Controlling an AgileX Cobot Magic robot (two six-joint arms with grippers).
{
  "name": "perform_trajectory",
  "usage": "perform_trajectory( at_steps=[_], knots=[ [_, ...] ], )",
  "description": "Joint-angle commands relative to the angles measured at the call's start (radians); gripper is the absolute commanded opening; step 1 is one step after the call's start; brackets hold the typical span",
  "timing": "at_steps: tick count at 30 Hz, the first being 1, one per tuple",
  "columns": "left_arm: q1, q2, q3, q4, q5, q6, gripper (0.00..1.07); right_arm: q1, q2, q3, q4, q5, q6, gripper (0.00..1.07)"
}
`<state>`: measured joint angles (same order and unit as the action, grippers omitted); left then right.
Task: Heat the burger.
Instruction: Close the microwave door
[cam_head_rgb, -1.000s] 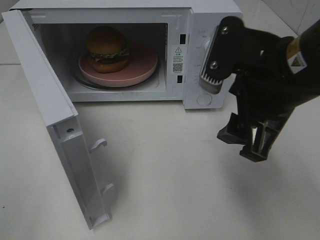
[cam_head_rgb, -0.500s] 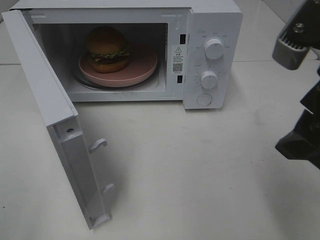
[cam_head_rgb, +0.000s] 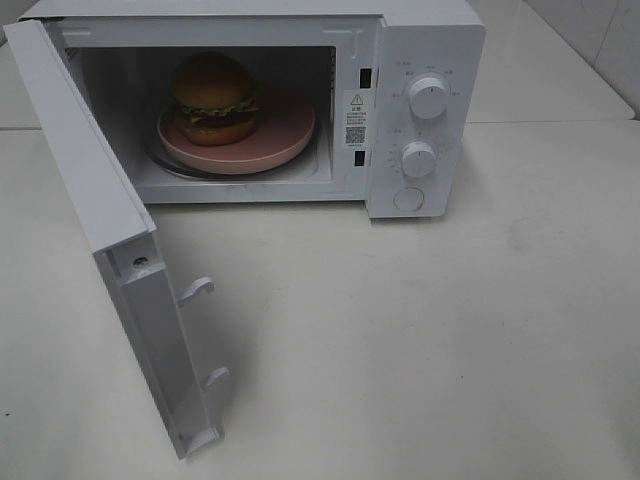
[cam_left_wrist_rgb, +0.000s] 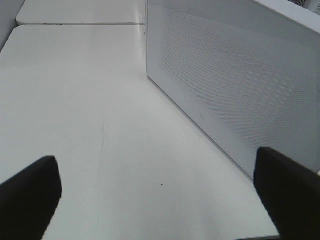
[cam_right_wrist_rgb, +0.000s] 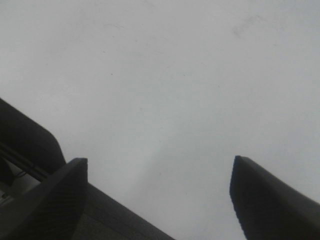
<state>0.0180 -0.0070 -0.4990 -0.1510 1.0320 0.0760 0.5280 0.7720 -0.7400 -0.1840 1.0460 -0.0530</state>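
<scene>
The burger (cam_head_rgb: 214, 98) with a brown bun, green lettuce and dark patty sits on a round pink plate (cam_head_rgb: 290, 130) inside the white microwave (cam_head_rgb: 420, 40). The microwave door (cam_head_rgb: 110, 230) stands wide open toward the front left. Neither arm shows in the exterior high view. My left gripper (cam_left_wrist_rgb: 160, 192) is open and empty over bare table, beside the microwave's perforated outer wall (cam_left_wrist_rgb: 240, 85). My right gripper (cam_right_wrist_rgb: 160, 192) is open and empty above bare table.
Two white knobs (cam_head_rgb: 428, 98) and a round button (cam_head_rgb: 407, 199) sit on the microwave's right panel. The open door's latch hooks (cam_head_rgb: 198, 288) stick out over the table (cam_head_rgb: 430, 340). A table seam (cam_left_wrist_rgb: 80, 23) runs behind the microwave.
My right arm has moved right and left the exterior high view; a second ago it was in front of the microwave's control panel. The burger and door have not moved.
</scene>
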Motion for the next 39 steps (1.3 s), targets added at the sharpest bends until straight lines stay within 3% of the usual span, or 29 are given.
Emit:
perform_trajectory(
  at_steps=[1,9,21,39],
  knots=[
    [-0.004,-0.020,0.003,-0.002,-0.004,-0.005,1.01,-0.060,-0.052,0.020,0.013,0.005,0.014,0.76],
    [-0.004,-0.020,0.003,-0.002,-0.004,-0.005,1.01,-0.240,-0.236,0.077,0.014,0.037,0.053,0.76],
    [-0.004,-0.020,0.003,-0.002,-0.004,-0.005,1.01,-0.403,-0.494,0.165,0.124,0.035,0.053,0.76],
    [-0.004,-0.020,0.003,-0.002,-0.004,-0.005,1.01,-0.481,-0.785,0.234,0.117,-0.017,0.053,0.76]
  ],
)
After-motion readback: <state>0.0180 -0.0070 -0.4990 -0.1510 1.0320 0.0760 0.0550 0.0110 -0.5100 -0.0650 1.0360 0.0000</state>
